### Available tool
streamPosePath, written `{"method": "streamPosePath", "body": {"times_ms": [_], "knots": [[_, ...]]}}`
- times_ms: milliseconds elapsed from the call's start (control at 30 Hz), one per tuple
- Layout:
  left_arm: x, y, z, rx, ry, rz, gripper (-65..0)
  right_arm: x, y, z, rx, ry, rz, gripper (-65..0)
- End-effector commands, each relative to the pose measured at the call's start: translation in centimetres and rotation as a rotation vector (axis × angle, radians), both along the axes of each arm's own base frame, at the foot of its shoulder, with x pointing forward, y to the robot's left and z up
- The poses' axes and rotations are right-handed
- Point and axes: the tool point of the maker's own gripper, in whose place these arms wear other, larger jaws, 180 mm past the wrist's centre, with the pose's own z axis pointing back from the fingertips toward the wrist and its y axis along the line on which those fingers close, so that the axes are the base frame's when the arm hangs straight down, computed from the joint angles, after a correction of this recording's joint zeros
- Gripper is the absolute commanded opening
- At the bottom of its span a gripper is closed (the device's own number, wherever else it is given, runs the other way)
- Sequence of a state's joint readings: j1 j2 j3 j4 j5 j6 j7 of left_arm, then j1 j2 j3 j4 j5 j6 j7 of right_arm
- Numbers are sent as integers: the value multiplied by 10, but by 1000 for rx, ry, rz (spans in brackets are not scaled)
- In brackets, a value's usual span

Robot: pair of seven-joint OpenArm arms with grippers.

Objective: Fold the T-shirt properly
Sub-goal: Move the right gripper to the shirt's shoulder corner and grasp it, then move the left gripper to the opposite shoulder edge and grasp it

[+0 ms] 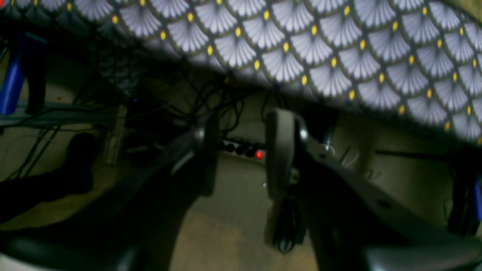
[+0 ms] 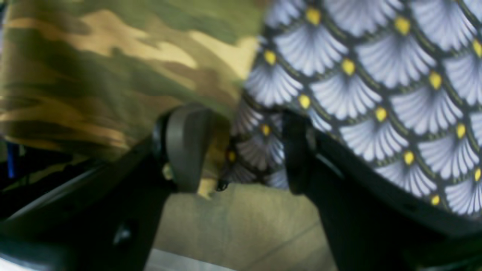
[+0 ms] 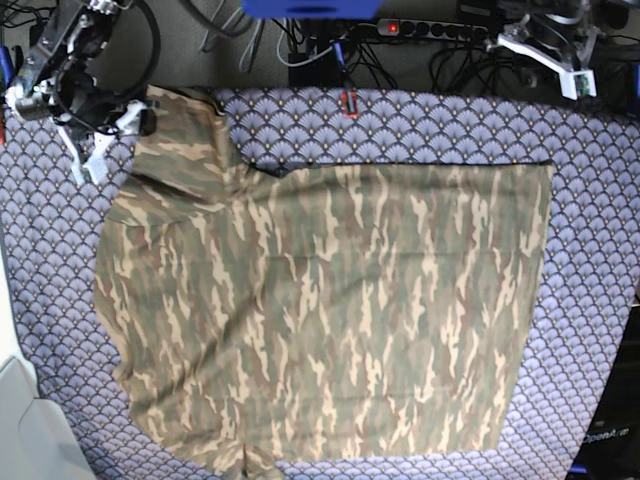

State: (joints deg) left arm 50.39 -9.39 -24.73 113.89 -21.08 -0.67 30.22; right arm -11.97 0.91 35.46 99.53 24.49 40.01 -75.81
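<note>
The camouflage T-shirt (image 3: 330, 310) lies spread flat on the purple scallop tablecloth (image 3: 600, 300), one sleeve reaching toward the far left corner. My right gripper (image 3: 105, 140) hovers at that sleeve, by the table's far edge. In the right wrist view it (image 2: 241, 150) is open: the T-shirt (image 2: 94, 67) lies beside the left finger (image 2: 188, 146), and only the tablecloth's edge (image 2: 376, 75) shows in the gap. My left gripper (image 3: 565, 65) is beyond the far right corner, away from the shirt. It (image 1: 243, 150) is open and empty, higher than the tablecloth (image 1: 339, 49).
A power strip with a red light (image 3: 430, 28) and tangled cables lie on the floor behind the table; the strip (image 1: 244, 152) shows between the left fingers. A small red item (image 3: 348, 103) sits at the far table edge. A white object (image 3: 25, 420) stands at the near left.
</note>
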Motion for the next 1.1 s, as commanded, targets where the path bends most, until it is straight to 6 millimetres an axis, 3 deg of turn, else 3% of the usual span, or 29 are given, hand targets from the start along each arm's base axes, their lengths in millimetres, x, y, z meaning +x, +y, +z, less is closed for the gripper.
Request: {"method": "streamPosePath", "body": {"times_ms": [0, 267, 333, 600, 867, 1067], "knots": [[0, 3, 5, 14, -14, -3, -442, 3, 3, 3, 4, -9, 12, -304], [4, 3, 4, 12, -19, 3, -442, 2, 14, -1, 19, 4, 43, -319], [0, 5, -3, 4, 11, 10, -442, 1, 14, -2, 20, 6, 43, -354], [19, 2, -8, -24, 28, 14, -442, 3, 24, -3, 35, 9, 62, -545], [34, 0, -6, -35, 21, 13, -442, 10, 46, -2, 50, 3, 147, -556], [49, 2, -1, -34, -18, 20, -442, 17, 47, 0, 51, -11, 151, -591]]}}
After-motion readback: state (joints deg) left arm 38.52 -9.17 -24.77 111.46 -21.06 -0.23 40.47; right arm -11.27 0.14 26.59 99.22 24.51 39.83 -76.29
